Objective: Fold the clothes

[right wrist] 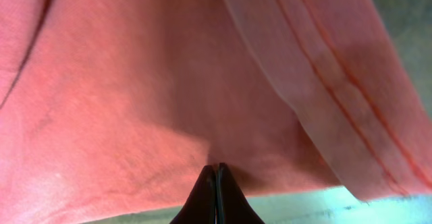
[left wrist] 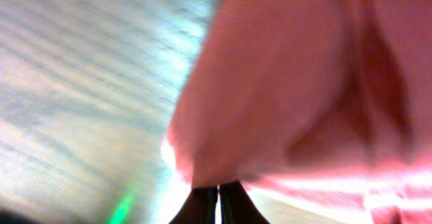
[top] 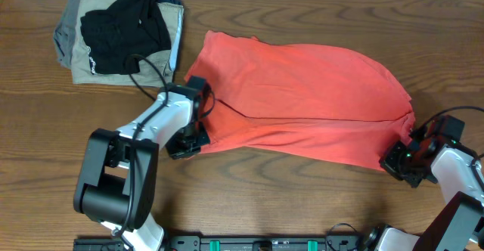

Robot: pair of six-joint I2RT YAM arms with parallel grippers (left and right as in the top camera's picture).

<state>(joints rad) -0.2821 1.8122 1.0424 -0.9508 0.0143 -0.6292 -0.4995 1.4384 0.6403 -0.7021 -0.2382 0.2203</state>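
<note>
The red-orange T-shirt [top: 302, 100] lies spread across the middle of the wooden table, folded over lengthwise, with no lettering showing. My left gripper [top: 195, 136] is at the shirt's lower left corner, shut on the shirt's edge [left wrist: 223, 156]; in the left wrist view its fingertips [left wrist: 219, 193] pinch the cloth. My right gripper [top: 395, 159] is at the lower right corner, and in the right wrist view its fingertips [right wrist: 217, 171] are shut on the shirt's edge [right wrist: 169, 102]. A hemmed band of the shirt [right wrist: 337, 102] shows on the right of that view.
A stack of folded khaki and grey garments [top: 76, 32] with a black garment [top: 125, 28] on top sits at the back left. A black cable [top: 151, 73] of my left arm loops near there. Bare wood lies in front of the shirt [top: 287, 198].
</note>
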